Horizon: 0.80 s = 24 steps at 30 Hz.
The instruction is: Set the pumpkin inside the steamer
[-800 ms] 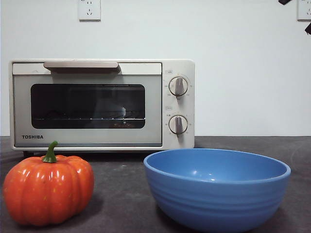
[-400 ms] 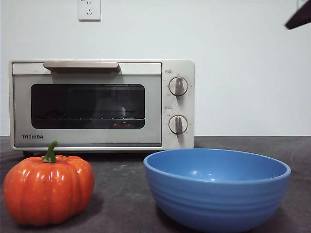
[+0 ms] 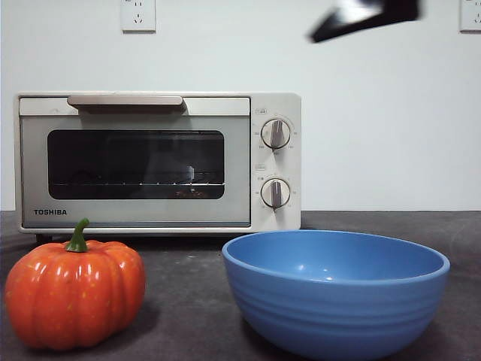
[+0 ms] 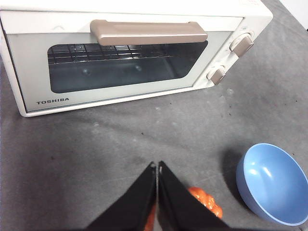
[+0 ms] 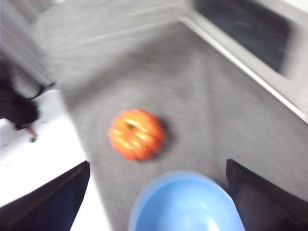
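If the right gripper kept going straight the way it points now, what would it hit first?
Probably the small orange pumpkin, lying beyond the right gripper's open jaws; the wide blue bowl sits nearer. The view is blurred, so depth is uncertain.

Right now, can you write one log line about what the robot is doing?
pumpkin: on table, untouched | steamer: door closed | right gripper: open, above blue bowl | left gripper: shut, empty, above pumpkin

The left gripper (image 4: 157, 166) hangs above the table (image 4: 96, 149), jaws pressed together. Beneath it peeks the pumpkin (image 4: 207, 202), beside the blue bowl (image 4: 274, 183). The steamer (image 4: 130, 53) stands closed.
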Motion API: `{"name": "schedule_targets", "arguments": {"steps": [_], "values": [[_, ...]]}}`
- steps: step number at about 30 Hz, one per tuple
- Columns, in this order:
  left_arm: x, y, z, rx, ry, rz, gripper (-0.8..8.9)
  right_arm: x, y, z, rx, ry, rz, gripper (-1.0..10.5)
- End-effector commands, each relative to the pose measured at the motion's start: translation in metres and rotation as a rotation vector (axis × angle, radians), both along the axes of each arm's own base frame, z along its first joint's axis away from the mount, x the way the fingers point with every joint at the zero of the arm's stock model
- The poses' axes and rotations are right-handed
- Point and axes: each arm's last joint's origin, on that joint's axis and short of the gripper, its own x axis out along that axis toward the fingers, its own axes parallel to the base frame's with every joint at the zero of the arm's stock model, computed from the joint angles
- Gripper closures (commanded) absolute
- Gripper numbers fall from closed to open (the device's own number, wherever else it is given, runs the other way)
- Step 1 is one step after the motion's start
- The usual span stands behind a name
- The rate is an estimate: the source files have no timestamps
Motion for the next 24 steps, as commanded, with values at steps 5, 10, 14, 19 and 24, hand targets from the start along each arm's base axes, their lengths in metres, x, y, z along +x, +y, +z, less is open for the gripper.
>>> {"name": "schedule_targets", "arguments": {"steps": [5,10,14,19,24], "values": [[0.001,0.0,0.006,0.011,-0.033,-0.013,7.98,0.01,0.065,-0.001,-0.048,-0.021,0.116,4.9],[0.001,0.0,0.006,0.01,-0.032,-0.013,7.98,0.014,0.101,-0.018,-0.081,-0.02,0.169,4.9],[0.001,0.0,0.006,0.01,-0.032,-0.013,7.98,0.014,0.122,-0.039,-0.131,-0.001,0.192,4.7],[0.001,0.0,0.006,0.011,-0.032,-0.013,7.98,0.013,0.144,-0.062,-0.181,-0.005,0.205,4.3],[0.001,0.0,0.006,0.01,-0.032,-0.013,7.98,0.013,0.167,-0.093,-0.235,-0.02,0.203,4.3]]}}
